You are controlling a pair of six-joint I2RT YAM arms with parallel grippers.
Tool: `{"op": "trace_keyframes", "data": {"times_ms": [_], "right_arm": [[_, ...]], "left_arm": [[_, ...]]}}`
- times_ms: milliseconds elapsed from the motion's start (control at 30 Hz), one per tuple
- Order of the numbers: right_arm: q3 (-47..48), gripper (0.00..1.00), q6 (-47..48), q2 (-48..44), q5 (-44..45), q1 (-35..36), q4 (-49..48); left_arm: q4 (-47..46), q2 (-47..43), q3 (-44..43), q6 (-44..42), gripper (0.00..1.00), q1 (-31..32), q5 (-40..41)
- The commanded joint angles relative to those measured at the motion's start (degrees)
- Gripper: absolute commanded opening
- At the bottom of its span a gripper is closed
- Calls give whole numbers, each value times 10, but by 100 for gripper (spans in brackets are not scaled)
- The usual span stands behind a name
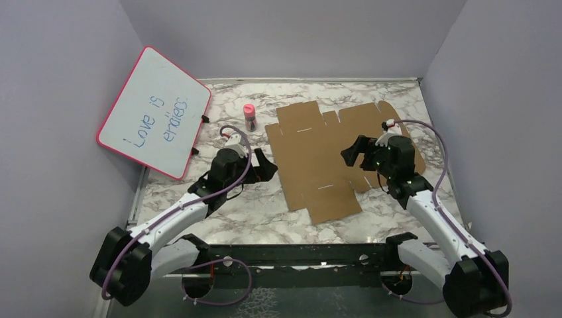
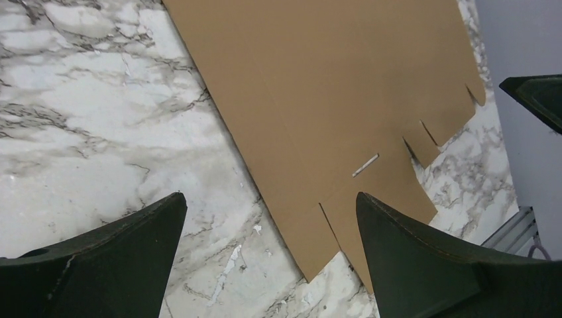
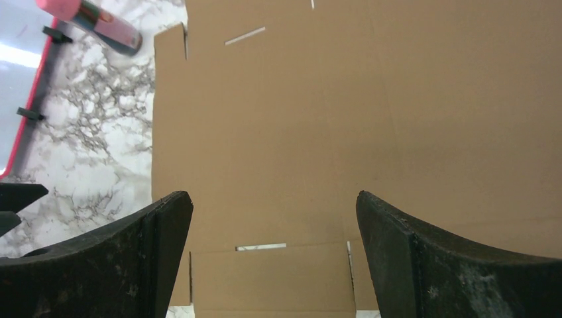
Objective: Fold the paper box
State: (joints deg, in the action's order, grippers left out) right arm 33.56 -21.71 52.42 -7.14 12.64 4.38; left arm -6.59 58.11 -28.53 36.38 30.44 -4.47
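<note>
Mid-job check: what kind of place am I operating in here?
Most likely a lab robot test cell: plain grey partition walls close in a marble-patterned tabletop, a black metal mounting rail runs along its near edge, and a flat brown cardboard box sheet lies out as the workpiece.

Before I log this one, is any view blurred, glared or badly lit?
Top external: even light, sharp, whiteboard writing legible. Left wrist: paper box crisp, left pincer dark and featureless. Right wrist: pink-capped bottle slightly soft at the corner.
</note>
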Motion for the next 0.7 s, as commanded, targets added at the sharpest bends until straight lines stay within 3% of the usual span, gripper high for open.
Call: {"op": "trace_keyframes", "data": {"times_ms": [0,333,667], "right_arm": [[6,100,-20,61,-37,-3,-39],[29,100,-18,175,24,-3,-13],[34,100,-21,204,109,-3,29]], "left_arm": [[-7,56,-36,20,99,49,55],[-16,218,-122,-12,99,152,88],[-14,361,-198,-33,99,157,62]]}}
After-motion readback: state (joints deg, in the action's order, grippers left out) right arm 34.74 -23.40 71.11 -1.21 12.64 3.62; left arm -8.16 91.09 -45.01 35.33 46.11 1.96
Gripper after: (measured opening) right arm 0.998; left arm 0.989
